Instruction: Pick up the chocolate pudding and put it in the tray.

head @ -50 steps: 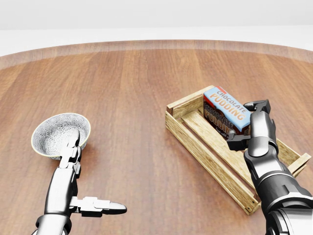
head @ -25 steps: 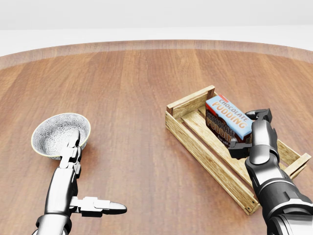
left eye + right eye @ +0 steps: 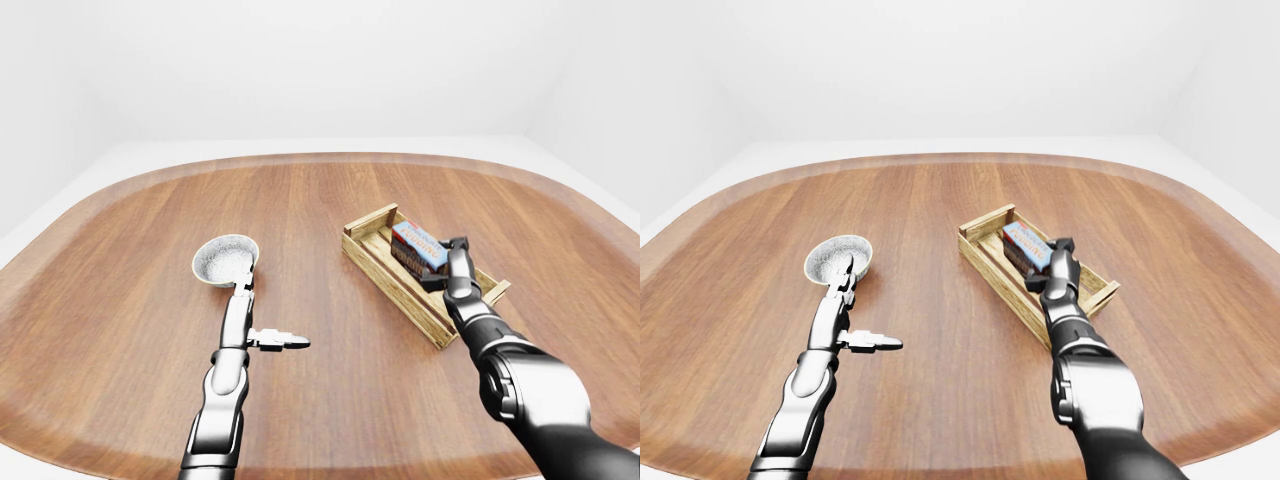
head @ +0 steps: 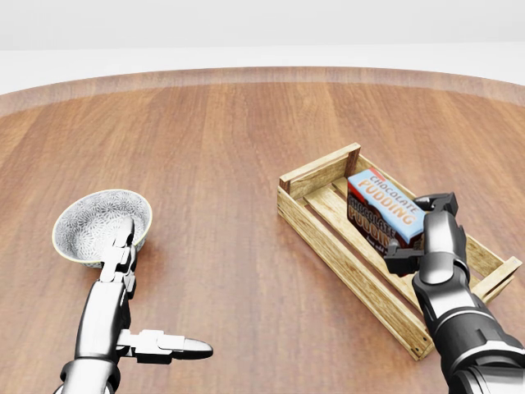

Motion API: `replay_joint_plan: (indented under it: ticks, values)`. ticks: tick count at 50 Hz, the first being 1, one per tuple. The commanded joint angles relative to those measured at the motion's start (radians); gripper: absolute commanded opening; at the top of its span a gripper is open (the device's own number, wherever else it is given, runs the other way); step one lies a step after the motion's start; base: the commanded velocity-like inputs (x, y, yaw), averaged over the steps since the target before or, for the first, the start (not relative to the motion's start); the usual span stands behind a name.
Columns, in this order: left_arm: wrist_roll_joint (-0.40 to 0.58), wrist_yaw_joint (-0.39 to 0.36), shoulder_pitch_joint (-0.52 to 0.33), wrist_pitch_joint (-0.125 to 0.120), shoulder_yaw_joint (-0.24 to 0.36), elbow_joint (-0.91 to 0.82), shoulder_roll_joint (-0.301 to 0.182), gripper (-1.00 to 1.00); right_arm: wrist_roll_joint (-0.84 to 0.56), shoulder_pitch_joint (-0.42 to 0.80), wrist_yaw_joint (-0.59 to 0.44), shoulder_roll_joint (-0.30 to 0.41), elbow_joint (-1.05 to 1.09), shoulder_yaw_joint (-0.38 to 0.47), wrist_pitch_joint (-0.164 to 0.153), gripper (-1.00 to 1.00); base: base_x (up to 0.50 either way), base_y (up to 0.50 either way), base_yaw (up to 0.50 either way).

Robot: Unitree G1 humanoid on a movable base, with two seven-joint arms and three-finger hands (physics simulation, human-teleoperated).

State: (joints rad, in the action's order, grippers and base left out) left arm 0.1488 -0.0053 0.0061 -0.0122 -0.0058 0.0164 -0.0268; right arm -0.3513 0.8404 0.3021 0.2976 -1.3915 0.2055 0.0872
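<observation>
while the chocolate pudding (image 4: 384,211) is being lowered above the wooden tray (image 4: 328,246), held at a tilt toward the head view's upper left, my right hand (image 4: 428,230) is at the box's lower right end. my fingers (image 4: 399,256) look wrapped about that end, though i cannot tell how tightly they grip. my left hand (image 4: 131,283) rests spread on the wooden table (image 4: 221,156), holding nothing, its fingertips just at the rim of the patterned bowl (image 4: 94,222), thumb pointing right.

Pudding box (image 4: 384,212) end behind right hand (image 4: 431,238)
</observation>
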Motion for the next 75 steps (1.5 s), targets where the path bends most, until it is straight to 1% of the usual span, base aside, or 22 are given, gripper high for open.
replay_joint_plan:
  ticks: [1, 39, 75]
  values:
    - [-0.092, -0.046, 0.004, -0.004, 0.022, -0.014, 0.008, 1.0, 0.023, -0.009, 0.016, -0.003, 0.028, 0.006, 0.0, -1.0, 0.0, 0.0, 0.0]
    - [-0.092, -0.046, 0.004, -0.005, 0.022, -0.014, 0.008, 1.0, 0.013, -0.058, 0.021, -0.001, 0.024, 0.013, 0.0, -1.0, 0.0, 0.0, 0.0]
    - [-0.092, -0.046, 0.004, -0.005, 0.022, -0.014, 0.008, 1.0, 0.017, -0.062, 0.023, 0.005, 0.024, 0.016, 0.0, -1.0, 0.0, 0.0, 0.0]
